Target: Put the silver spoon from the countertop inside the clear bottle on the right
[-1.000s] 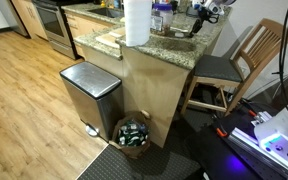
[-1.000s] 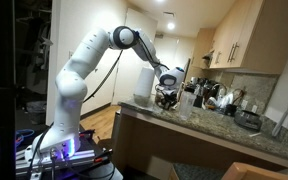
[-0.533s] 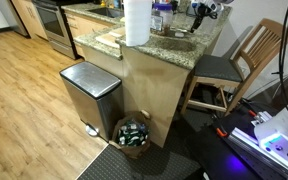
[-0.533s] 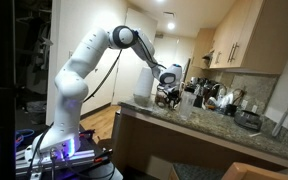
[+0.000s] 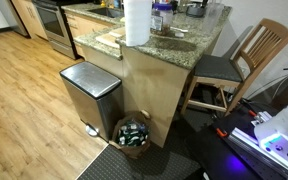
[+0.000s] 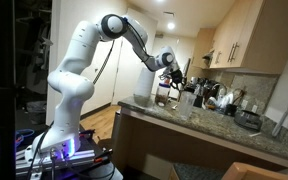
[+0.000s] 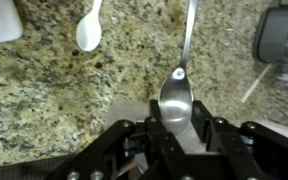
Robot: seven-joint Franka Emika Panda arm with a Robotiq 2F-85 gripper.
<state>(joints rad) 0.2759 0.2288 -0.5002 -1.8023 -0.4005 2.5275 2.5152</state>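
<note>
Since the claw (image 7: 179, 130) grips the spoon (image 7: 176, 92) by its bowl, we should centre the handle over the bottle (image 6: 187, 102).

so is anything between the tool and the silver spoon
Nothing visible. In the wrist view the silver spoon has its bowl right at the tool, gripped or not I cannot tell; the white spoon lies off to one side.

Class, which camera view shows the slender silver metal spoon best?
The wrist view: the slender silver metal spoon is large and sharp, bowl nearest the gripper, against the speckled beige granite countertop. In both exterior views it is too small to make out.
</note>
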